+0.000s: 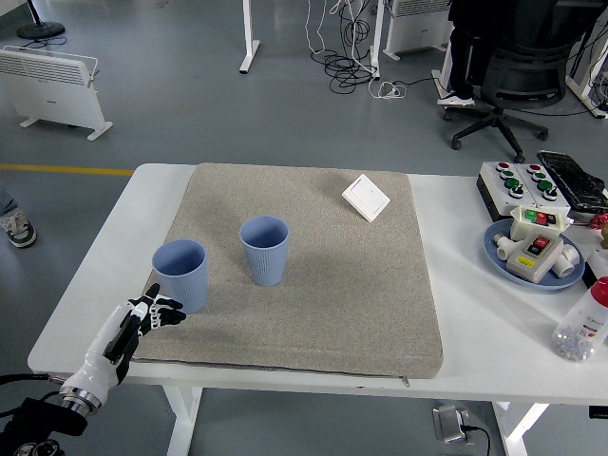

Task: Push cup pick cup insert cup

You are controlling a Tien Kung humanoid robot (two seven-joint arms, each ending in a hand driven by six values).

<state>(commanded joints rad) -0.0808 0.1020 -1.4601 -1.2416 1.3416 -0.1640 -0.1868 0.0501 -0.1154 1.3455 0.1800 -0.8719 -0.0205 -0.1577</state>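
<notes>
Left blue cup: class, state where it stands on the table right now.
In the head view, the left blue cup stands upright on the grey mat's left edge, just beyond the left robot hand, with the second blue cup to its right.

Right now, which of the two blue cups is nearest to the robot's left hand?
The left blue cup, near the mat's left edge, just above the left hand. The other blue cup stands farther right.

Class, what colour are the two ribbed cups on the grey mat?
Both cups, left and right, are light blue; the head view shows this.
</notes>
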